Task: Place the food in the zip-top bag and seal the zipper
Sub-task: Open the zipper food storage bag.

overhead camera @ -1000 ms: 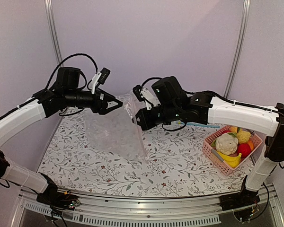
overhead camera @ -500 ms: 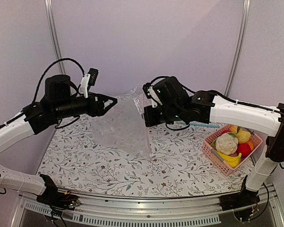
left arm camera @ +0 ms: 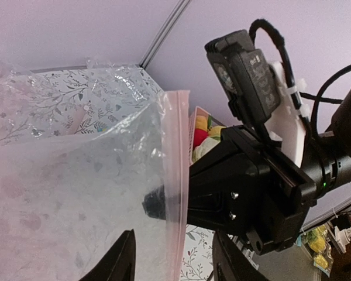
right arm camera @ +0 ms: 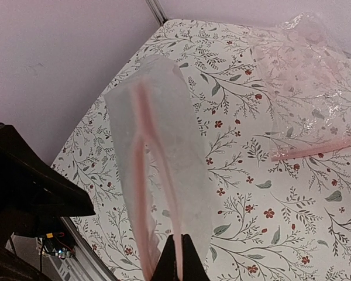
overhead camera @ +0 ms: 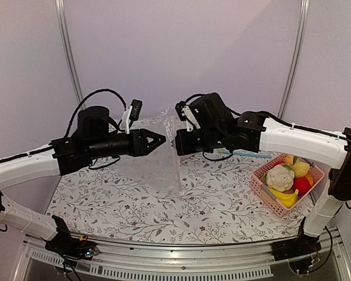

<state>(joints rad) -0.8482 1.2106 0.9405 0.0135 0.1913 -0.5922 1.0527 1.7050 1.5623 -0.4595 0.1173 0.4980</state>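
A: What's on the left?
B: The left tool [left arm camera: 174, 246] is about half open and grips nothing. Its fingers stand on either side of the edge of the clear bag [left arm camera: 76, 193].
A: Where is that bag?
B: Mid-scene, hanging above the flowered worktop [overhead camera: 222, 205], with its zipper strip [left arm camera: 176, 152] running along the held edge. The right tool [right arm camera: 178, 260] is pinched tight on that strip.
A: Further right?
B: A second bag [right arm camera: 301, 82] lies flat on the worktop. The toy food [overhead camera: 279, 177] sits in a pink basket [overhead camera: 264, 199] at the far right.
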